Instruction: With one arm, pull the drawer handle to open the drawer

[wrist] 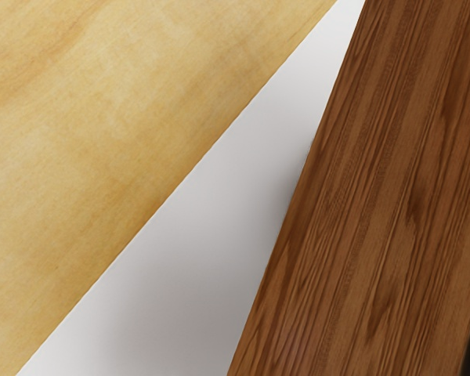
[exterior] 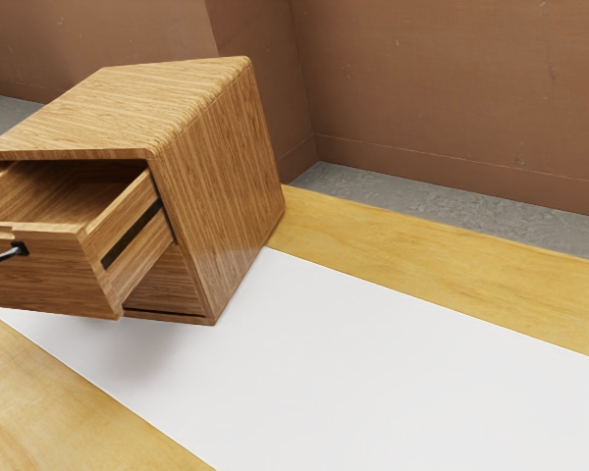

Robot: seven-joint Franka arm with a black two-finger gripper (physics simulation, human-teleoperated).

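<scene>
A wooden cabinet (exterior: 182, 128) stands on the white mat at the exterior view's left. Its drawer (exterior: 74, 231) is pulled well out toward the left edge of that view, and the inside of the drawer is bare wood. A black handle (exterior: 4, 255) sticks out of the drawer front right at the picture's left edge. In the wrist view a dark wood panel (wrist: 384, 211) lies close under my hand, and I take it for the drawer front.
A white mat (exterior: 373, 373) covers the middle of the light wooden table (exterior: 452, 260). In the wrist view the white mat (wrist: 211, 251) runs as a strip between the wood panel and the bare tabletop (wrist: 86, 141). Brown walls rise behind.
</scene>
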